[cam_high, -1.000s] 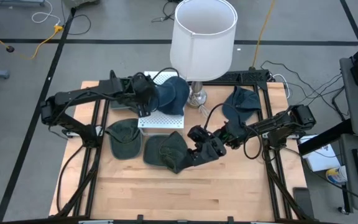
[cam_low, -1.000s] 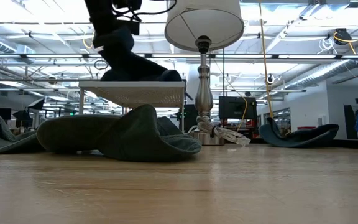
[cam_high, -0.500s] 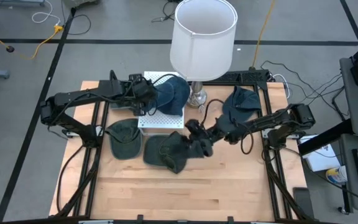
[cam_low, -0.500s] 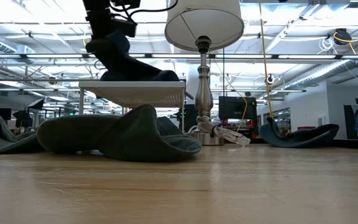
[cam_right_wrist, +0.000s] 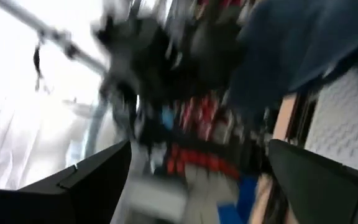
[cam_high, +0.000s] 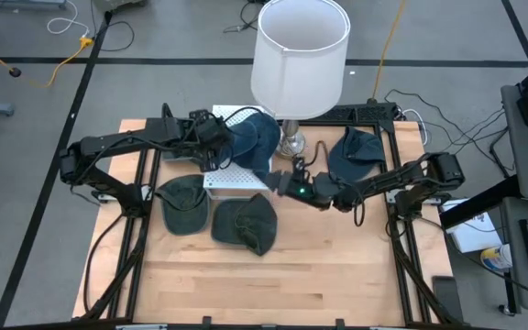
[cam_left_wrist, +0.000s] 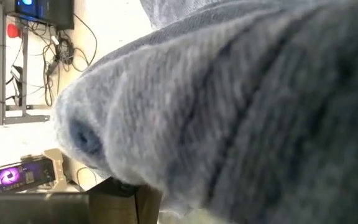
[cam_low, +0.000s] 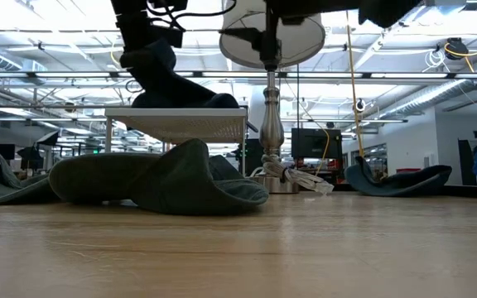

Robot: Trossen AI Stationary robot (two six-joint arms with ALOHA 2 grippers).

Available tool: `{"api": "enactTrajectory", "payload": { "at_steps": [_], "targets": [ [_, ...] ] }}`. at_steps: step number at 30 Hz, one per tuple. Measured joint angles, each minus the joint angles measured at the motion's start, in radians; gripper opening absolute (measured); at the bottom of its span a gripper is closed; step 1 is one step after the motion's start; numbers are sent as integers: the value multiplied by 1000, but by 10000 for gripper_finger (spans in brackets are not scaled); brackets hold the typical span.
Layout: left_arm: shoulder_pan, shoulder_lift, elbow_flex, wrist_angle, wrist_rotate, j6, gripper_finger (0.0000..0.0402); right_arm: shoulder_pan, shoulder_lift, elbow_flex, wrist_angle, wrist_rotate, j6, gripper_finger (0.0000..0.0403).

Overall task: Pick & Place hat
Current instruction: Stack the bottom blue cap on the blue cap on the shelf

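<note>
Here the blue hat [cam_high: 253, 139], soft and slouched, sits on the white perforated stand [cam_high: 236, 174] beside the lamp [cam_high: 298, 57]. The left gripper [cam_high: 216, 139] is partly closed on the hat's left edge. The right gripper [cam_high: 287, 180] hovers just beside the stand's right corner, fingers spread apart, empty. Two green hats [cam_high: 243, 221] lie on the table [cam_high: 273, 284] in front, another dark hat [cam_high: 356, 151] well apart at right.

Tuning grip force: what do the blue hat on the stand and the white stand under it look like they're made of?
Blue hat: soft knit or wool-like fabric, matte; the left wrist view shows ribbed, fuzzy folds. White stand: rigid perforated sheet, probably painted metal or plastic; a dot grid shows from above and a thin flat edge in the low view. Which of the two, the look leaves open.
</note>
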Motion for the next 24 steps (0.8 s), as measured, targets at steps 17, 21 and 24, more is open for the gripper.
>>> {"api": "enactTrajectory", "payload": {
  "at_steps": [17,21,24],
  "targets": [
    [0,0,0,110,54,-8,204,-60,91,76,-104,237,152,368],
    [0,0,0,110,58,-7,194,-62,176,149,-102,229,174,352],
    [0,0,0,112,58,-7,187,-71,230,206,-93,227,184,342]
  ]
}}
